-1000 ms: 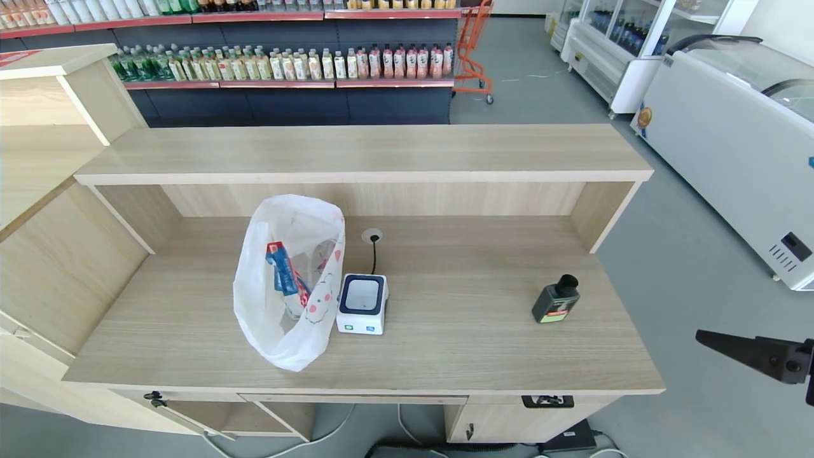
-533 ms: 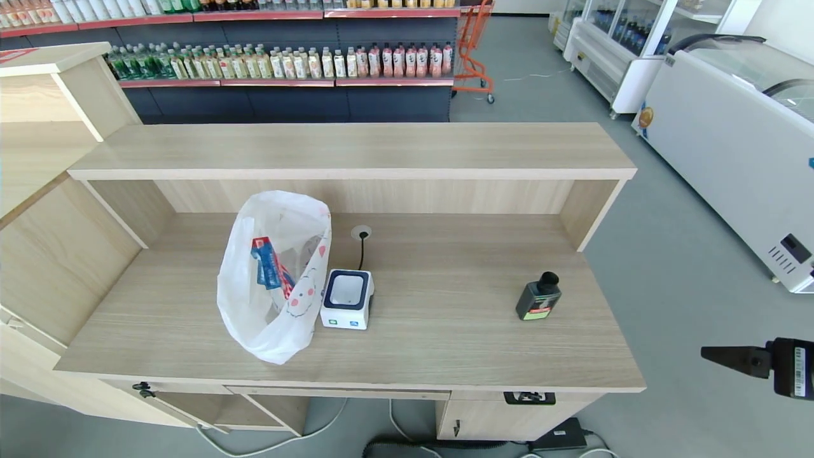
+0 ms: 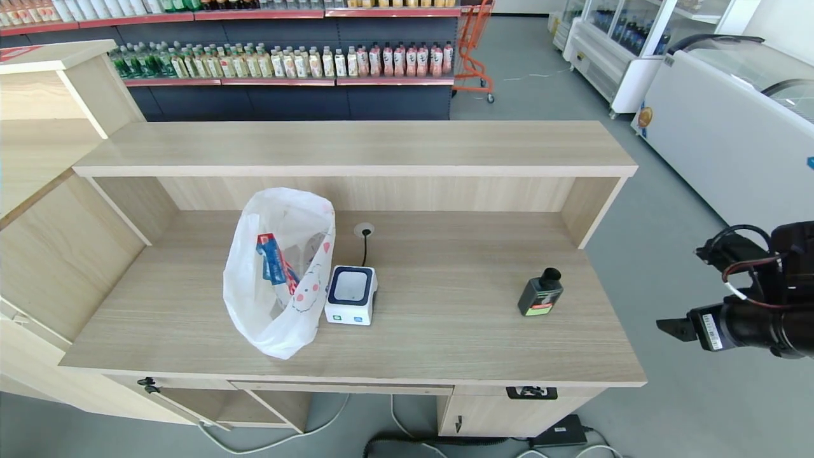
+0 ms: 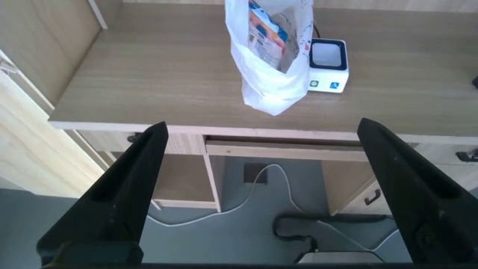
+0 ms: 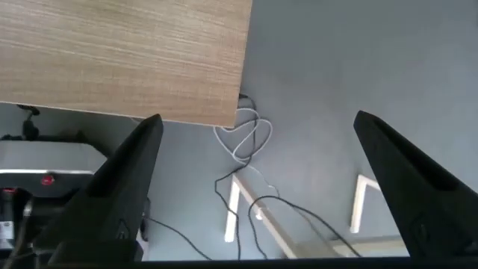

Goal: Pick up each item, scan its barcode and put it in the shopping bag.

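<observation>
Well, the wooden counter (image 3: 445,343) bears everything. On its left part stands the white shopping bag (image 3: 280,312), a blue-and-red box (image 3: 275,259) inside. The left gripper (image 4: 263,125) hangs off the near edge, jaws spread wide; the right gripper (image 5: 258,118), beyond the right end, gapes empty too. The scanner (image 3: 350,296) sits just beside the bag; the dark bottle (image 3: 540,292) stands upright, well apart rightward.

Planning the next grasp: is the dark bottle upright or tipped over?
Upright: the dark bottle stands on its base on the counter, black cap uppermost.
</observation>
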Motion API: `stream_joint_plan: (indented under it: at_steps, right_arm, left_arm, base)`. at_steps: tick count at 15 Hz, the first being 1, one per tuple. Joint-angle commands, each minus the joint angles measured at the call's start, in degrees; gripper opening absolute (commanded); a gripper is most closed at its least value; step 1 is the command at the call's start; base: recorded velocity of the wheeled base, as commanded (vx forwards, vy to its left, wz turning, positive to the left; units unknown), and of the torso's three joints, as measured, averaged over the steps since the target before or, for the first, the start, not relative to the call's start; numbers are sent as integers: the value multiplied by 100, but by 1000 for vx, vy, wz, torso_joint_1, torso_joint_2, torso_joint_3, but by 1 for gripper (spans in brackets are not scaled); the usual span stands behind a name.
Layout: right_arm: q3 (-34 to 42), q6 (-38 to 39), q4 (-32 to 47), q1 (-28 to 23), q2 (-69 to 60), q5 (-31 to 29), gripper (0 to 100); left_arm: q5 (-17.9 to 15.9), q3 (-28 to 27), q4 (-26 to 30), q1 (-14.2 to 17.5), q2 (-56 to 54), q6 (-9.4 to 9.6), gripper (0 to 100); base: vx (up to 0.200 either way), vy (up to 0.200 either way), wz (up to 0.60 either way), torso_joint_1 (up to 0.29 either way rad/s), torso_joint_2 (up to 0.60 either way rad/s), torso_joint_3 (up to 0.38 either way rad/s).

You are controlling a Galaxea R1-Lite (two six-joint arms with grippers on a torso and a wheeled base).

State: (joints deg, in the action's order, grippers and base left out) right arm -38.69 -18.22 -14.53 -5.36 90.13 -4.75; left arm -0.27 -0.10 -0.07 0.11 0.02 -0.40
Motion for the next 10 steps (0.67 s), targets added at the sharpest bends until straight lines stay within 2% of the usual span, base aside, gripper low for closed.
stream_joint_plan:
  at_steps: [1, 3, 5, 7, 10]
  right_arm:
    - [11, -691, -551, 88, 910, 177, 100]
    - [-33, -1421, -876, 115, 1218, 660, 100]
    - [-121, -2053, -1175, 264, 1578, 880, 100]
    - [-332, -2256, -1465, 378, 1868, 897, 100]
    - [-824, -2326, -1482, 598, 2202, 959, 100]
  left_arm:
    - [0, 1, -1, -2, -2, -4, 100]
    - [0, 1, -1, -2, -2, -4, 100]
    - [0, 1, -1, 7, -2, -4, 100]
    - [0, 1, -1, -2, -2, -4, 100]
    - [0, 1, -1, 7, -2, -4, 100]
  base:
    - [0, 0, 0, 0, 0, 0]
    - [0, 0, 0, 0, 0, 0]
    - [0, 0, 0, 0, 0, 0]
    - [0, 0, 0, 0, 0, 0]
    - [0, 0, 0, 0, 0, 0]
